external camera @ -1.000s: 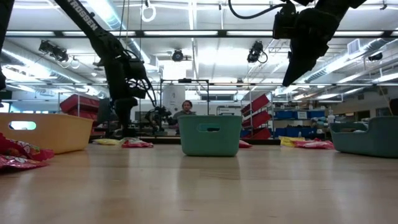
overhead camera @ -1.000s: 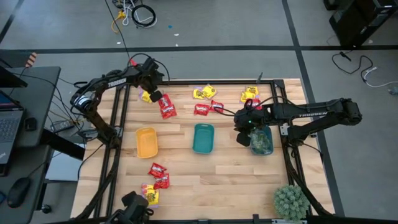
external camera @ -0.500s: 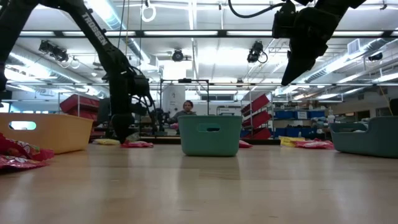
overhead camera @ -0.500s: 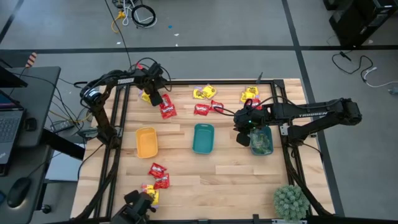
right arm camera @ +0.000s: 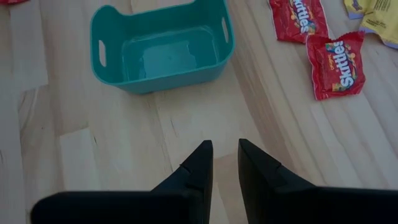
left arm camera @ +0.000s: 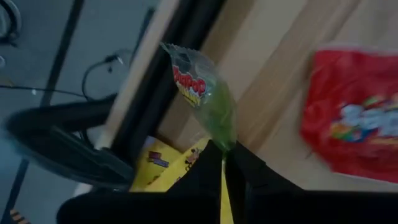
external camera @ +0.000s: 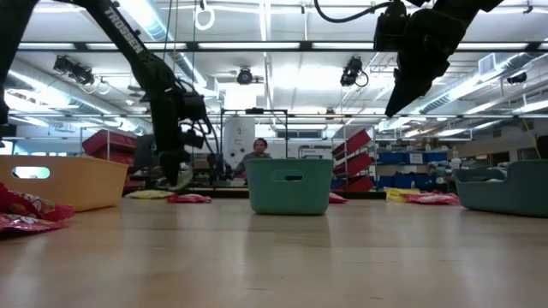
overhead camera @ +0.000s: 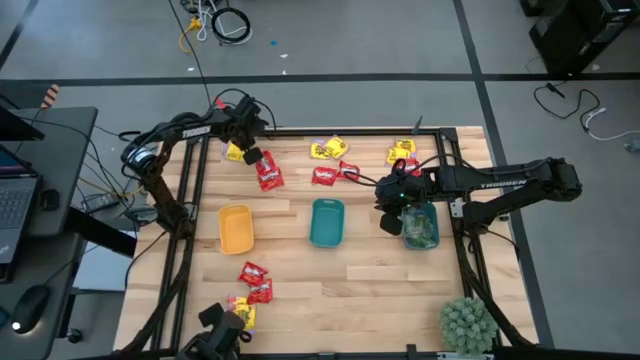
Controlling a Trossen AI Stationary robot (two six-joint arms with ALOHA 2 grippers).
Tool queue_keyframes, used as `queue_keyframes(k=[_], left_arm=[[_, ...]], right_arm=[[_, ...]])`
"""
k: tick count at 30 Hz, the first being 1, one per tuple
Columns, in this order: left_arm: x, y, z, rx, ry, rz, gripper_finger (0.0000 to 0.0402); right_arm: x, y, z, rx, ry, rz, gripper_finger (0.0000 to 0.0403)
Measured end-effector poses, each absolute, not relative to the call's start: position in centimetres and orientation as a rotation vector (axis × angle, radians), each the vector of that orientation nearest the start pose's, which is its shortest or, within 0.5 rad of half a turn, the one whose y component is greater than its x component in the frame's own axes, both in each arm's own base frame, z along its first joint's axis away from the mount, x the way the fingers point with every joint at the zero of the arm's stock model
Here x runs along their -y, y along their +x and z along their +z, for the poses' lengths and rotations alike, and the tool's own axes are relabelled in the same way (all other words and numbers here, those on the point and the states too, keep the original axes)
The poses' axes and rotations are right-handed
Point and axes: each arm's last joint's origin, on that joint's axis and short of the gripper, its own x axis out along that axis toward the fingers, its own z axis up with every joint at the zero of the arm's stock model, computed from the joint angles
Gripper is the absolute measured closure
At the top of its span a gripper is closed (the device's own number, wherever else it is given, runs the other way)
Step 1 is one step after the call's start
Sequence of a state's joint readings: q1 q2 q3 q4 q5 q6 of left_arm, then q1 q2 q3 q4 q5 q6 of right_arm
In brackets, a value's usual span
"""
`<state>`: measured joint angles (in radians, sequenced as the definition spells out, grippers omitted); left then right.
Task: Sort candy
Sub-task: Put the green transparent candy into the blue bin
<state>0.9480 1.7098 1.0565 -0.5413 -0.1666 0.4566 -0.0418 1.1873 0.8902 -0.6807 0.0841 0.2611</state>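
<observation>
Green candy (left arm camera: 214,102) hangs pinched in the closed left claw (left arm camera: 224,163), lifted clear of the table (overhead camera: 370,290) at its far left corner; a red packet (overhead camera: 268,176) lies just beside the claw and a yellow one (overhead camera: 235,153) under it. Sorting looks barely begun. The yellow tray (overhead camera: 236,229) and the teal tray (overhead camera: 327,222) show empty; only the dark tray (overhead camera: 421,226) beneath the right claw (right arm camera: 225,163) seems to hold greenish packets. That claw hovers with fingers slightly apart, holding nothing. Red and yellow packets are scattered beyond it, and more (overhead camera: 254,280) lie well off, near the table's front left.
</observation>
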Motion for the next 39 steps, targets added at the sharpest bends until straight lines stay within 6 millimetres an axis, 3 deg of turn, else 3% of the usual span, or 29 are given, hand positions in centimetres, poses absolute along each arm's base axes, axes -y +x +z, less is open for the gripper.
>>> queue_keyframes(k=[7, 13, 21, 29, 35, 39], left_arm=[[-25.0, 19.4, 21.8, -1.129, -0.032, 0.718, 0.0401], [-22.3, 20.9, 24.2, -0.955, 0.084, 0.692, 0.0401], [-17.9, 23.6, 24.2, -0.744, 0.197, 0.591, 0.0401], [-13.6, 26.6, 24.0, -0.614, 0.334, 0.446, 0.0401], [-11.2, 27.8, 24.2, -0.516, 0.317, 0.195, 0.0401], [-10.3, 28.2, 24.5, -0.434, 0.259, 0.01, 0.0401]], right_arm=[[1.8, 22.8, 25.5, -0.936, 0.221, -0.283, 0.0341], [2.1, 24.1, 26.1, -0.79, 0.282, -0.302, 0.0341], [2.4, 27.9, 26.2, -0.54, 0.328, -0.279, 0.0334], [3.1, 31.5, 25.7, -0.301, 0.316, -0.271, 0.0274], [3.7, 32.0, 25.2, -0.309, 0.125, -0.271, 0.0227], [4.2, 31.9, 25.4, -0.304, 0.089, -0.248, 0.0202]])
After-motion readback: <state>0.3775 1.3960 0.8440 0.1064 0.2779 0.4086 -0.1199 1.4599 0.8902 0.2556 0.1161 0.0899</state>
